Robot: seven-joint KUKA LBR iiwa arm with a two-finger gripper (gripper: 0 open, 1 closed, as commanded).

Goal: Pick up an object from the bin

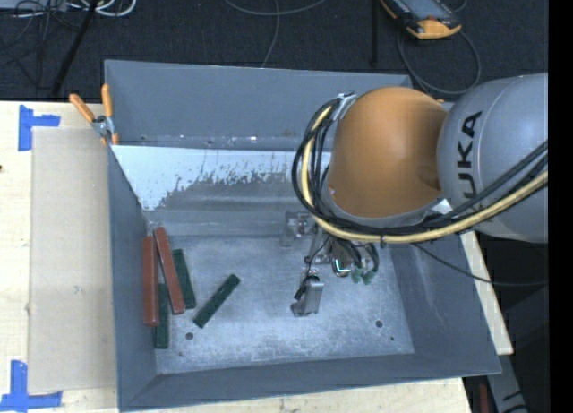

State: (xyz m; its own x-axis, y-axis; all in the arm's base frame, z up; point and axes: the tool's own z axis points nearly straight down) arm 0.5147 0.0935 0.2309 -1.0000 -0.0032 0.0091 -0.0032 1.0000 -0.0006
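The grey metal bin (269,124) holds a handful of flat strips, all gathered toward its left wall as the camera sees it. The arm (501,160) comes in from the right, with its orange cover (385,151) and looped cables (309,165) above the far-right part of the bin. The claw (307,299) hangs low over the bare, speckled floor, a little right of the floor's middle. Whether the claw is released or clenched cannot be told from this angle. The thing nearest to it is a slanted dark green strip (217,300), which lies alone on the floor to the claw's left and well apart from it, its upper end turned toward the claw. Farther left, two reddish-brown strips (149,281) lie close together along the left wall. A second dark green strip (183,279) lies just beside them. A third dark green strip (161,323) shows at their near ends, toward the near-left corner.
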